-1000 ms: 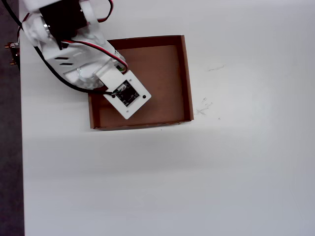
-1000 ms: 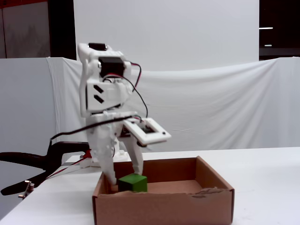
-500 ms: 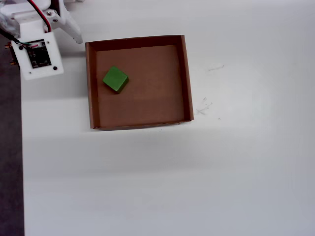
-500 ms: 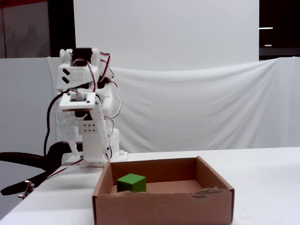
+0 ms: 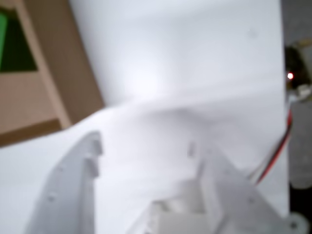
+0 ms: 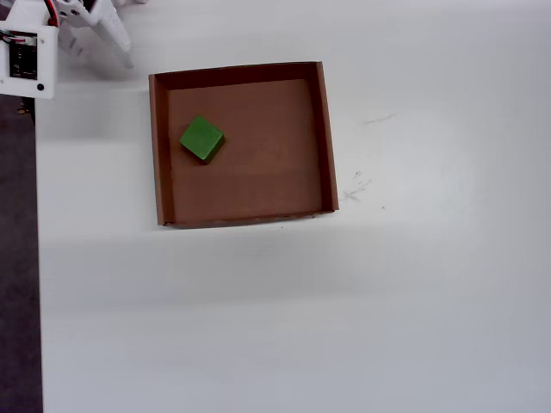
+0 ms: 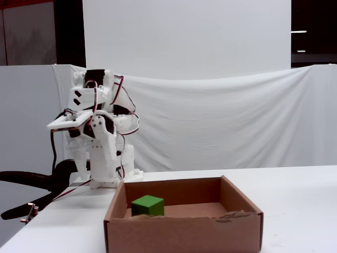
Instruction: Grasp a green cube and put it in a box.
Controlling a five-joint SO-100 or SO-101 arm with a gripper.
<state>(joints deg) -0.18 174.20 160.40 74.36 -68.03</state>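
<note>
Green cube lies flat on the floor of the box, near its left wall in the overhead view. Gripper well apart from the box — beyond its upper-left corner — jaws parted, holding nothing.

One green cube, one box, one gripper.
</note>
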